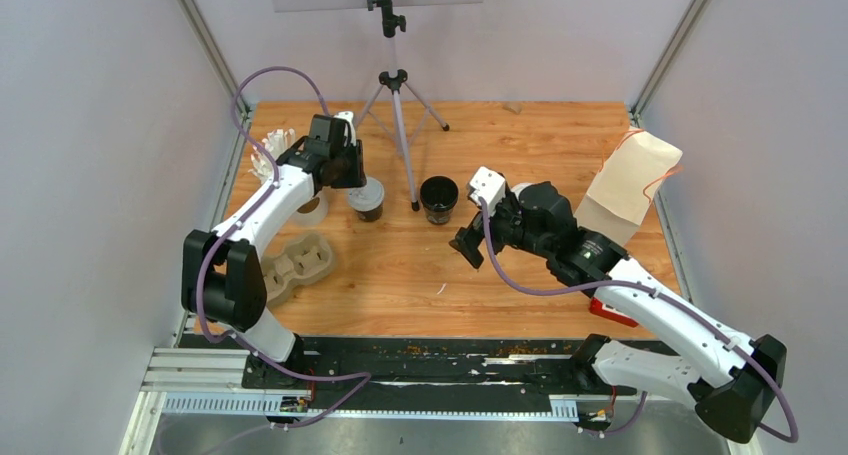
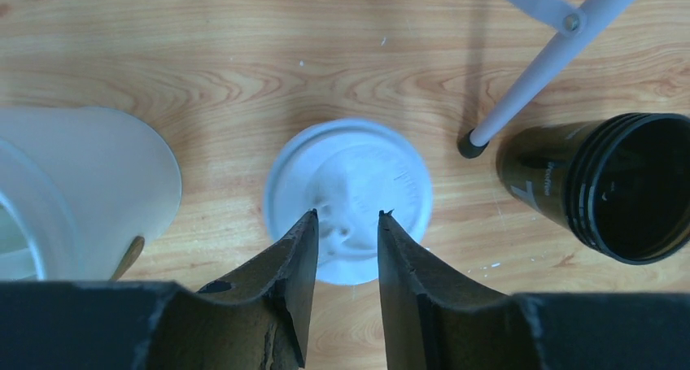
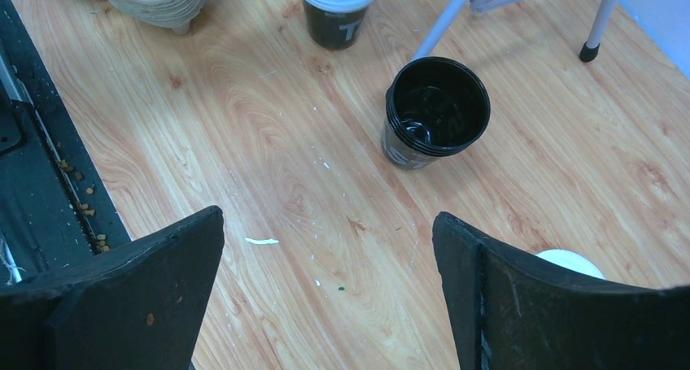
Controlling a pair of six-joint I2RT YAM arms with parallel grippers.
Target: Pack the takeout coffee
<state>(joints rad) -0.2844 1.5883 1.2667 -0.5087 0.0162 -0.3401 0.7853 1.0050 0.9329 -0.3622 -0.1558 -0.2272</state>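
Note:
A black cup with a white lid (image 1: 367,197) stands on the wooden table. My left gripper (image 1: 352,178) hovers right above it. In the left wrist view the fingers (image 2: 347,214) stand a little apart over the lid (image 2: 350,183) and hold nothing. A lidless black cup (image 1: 439,197), with nested rims showing, stands to the right of it, and also shows in the left wrist view (image 2: 626,187). My right gripper (image 1: 470,247) is wide open and empty above bare table (image 3: 328,215). The lidless cup (image 3: 435,110) and the lidded cup (image 3: 335,12) lie ahead of it.
A brown pulp carrier tray (image 1: 295,265) lies at the front left. A white cup (image 1: 310,209) and white straws (image 1: 272,145) are behind it. A tripod (image 1: 400,125) stands between the cups. A paper bag (image 1: 630,180) is at the right. A white lid (image 3: 569,260) peeks beside my right finger.

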